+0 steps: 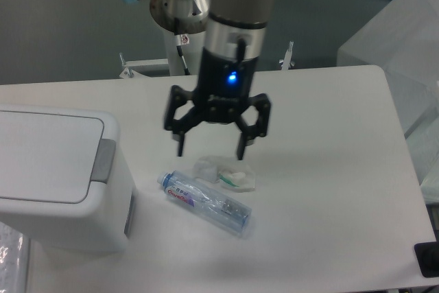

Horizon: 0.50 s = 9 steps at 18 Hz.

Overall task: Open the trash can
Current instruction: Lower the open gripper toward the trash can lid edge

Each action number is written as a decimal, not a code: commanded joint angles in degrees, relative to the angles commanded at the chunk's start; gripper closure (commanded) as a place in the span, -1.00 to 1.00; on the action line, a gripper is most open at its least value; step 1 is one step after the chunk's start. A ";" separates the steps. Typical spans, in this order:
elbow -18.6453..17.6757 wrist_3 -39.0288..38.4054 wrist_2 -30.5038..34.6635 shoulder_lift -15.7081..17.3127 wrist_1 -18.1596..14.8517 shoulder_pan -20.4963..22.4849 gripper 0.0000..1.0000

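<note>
Bin location: the bin (58, 176) stands at the left edge of the counter (329, 169), partly cut off by the frame. Its lid is flat and shut.
Push tab: the grey tab (104, 160) sits on the bin's right edge, facing the counter's middle.
Bearing: the bin lies to the camera's left of the pincer (210, 147) and somewhat nearer the camera; the tab is the closest part of it, yet well apart from the pincer.
Bin axis: the lid's long side appears to run left to right in the view, though the left end is out of frame, so this is a judgement.
Pincer state: fingers spread wide, pointing down, holding nothing and touching nothing.
Pincer position: it hangs high above the counter, well clear of a crumpled wrapper (226, 173), with a bottle (206, 200) lying near that on the camera side.
Step in hand: apparently the approach to the tab; the press is not yet made.
Requirement: a move leftward, then down onto the tab.
Risk: none from the wrapper or bottle, as the fingers are well clear of them.
</note>
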 joint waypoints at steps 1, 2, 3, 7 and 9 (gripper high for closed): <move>-0.61 0.17 0.00 0.00 0.09 -0.79 -1.00; -0.97 0.18 0.00 0.00 0.09 -1.32 -1.00; -1.32 0.18 0.00 0.00 0.09 -1.41 -1.00; -1.94 0.00 -0.26 0.00 0.00 -2.29 -1.00; -2.81 0.00 -0.35 0.09 0.00 -2.99 -1.00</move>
